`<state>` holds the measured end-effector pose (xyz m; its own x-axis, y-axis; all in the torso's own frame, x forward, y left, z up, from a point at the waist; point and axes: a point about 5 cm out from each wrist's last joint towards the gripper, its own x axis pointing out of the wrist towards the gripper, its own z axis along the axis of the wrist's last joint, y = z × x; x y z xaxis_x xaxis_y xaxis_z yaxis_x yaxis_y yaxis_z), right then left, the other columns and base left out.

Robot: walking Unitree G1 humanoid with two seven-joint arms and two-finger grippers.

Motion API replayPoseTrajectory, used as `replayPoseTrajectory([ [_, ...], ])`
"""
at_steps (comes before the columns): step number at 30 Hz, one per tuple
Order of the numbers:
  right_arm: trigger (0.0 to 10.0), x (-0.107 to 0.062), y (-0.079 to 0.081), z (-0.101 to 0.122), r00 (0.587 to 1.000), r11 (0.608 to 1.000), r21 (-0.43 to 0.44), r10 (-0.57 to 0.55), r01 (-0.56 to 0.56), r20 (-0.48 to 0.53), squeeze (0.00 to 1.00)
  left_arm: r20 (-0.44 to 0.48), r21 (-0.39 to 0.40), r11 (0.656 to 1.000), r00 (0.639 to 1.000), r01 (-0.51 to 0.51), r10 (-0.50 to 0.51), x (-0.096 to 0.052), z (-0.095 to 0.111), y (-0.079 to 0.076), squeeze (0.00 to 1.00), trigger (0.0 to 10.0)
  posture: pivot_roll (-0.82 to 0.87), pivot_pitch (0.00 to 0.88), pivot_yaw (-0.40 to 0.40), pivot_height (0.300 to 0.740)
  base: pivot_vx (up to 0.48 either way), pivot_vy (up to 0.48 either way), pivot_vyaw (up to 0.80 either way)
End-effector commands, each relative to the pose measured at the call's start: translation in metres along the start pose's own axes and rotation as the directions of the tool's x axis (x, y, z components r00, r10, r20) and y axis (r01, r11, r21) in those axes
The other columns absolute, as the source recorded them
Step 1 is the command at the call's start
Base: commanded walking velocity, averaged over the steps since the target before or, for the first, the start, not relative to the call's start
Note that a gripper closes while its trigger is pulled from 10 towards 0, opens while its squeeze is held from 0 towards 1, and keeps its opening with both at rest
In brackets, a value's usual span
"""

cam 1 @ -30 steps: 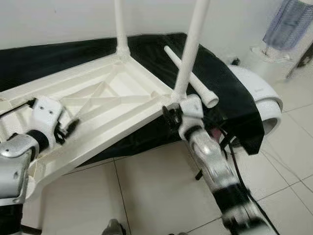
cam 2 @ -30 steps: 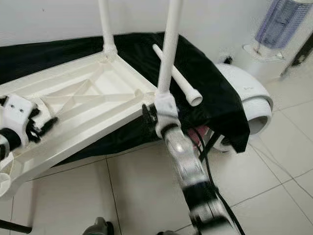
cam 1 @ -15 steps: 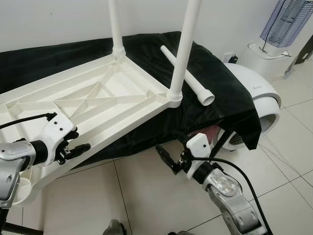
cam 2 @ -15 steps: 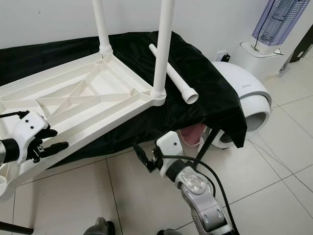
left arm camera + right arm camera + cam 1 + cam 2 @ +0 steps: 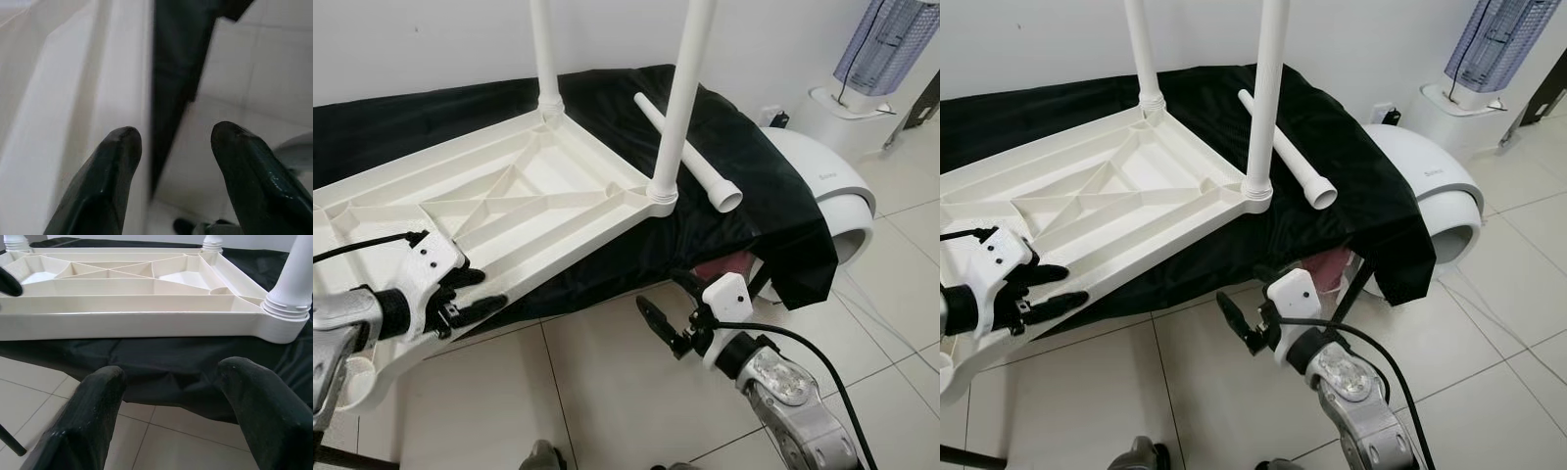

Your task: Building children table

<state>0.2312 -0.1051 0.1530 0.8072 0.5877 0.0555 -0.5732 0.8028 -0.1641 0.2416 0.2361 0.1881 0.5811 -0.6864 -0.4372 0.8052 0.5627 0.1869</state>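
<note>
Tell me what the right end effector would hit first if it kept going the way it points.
Probably the black cloth hanging under the tabletop's near edge. The right end effector is open and aimed at that cloth, just below the white rim. How far off it is remains unclear.

The only lettering in sight is a short grey mark on the side of the rounded white plastic appliance (image 5: 830,191) that stands on the tiled floor at the right, half under the black cloth; it is too small and blurred to read. No text, number or label can be made out on the upturned white plastic table (image 5: 509,211) or on anything else.
</note>
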Motion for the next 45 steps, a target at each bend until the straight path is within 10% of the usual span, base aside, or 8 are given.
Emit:
replayPoseTrajectory([
  [1,10.0,-0.001,-0.002,0.002,1.0,1.0,-0.001,-0.007,0.007,0.0,0.0,0.002,0.0,0.999,0.999,0.05,-0.05,-0.003,0.002,-0.005,0.0,10.0,0.08,0.094,-0.039,0.74,0.0,0.0,0.0],
  [12,10.0,0.007,-0.001,0.006,1.0,1.0,0.009,0.004,-0.004,0.006,0.0,-0.07,-0.002,0.98,0.978,-0.198,0.198,0.025,-0.023,0.01,0.0,10.0,0.08,0.093,-0.048,0.74,0.0,0.0,0.0],
  [30,10.0,0.007,-0.001,0.006,1.0,1.0,0.012,-0.004,0.004,0.002,0.0,0.161,-0.016,0.993,0.98,-0.116,0.117,0.011,0.011,0.002,0.0,10.0,0.09,0.091,-0.049,0.74,0.0,0.0,0.0],
  [45,10.0,0.008,0.001,0.005,1.0,1.0,0.019,0.002,-0.002,0.0,0.0,-0.043,-0.063,0.974,0.976,-0.217,0.214,0.031,-0.028,0.003,0.0,10.0,0.09,0.1,-0.05,0.74,0.0,0.0,0.0],
])
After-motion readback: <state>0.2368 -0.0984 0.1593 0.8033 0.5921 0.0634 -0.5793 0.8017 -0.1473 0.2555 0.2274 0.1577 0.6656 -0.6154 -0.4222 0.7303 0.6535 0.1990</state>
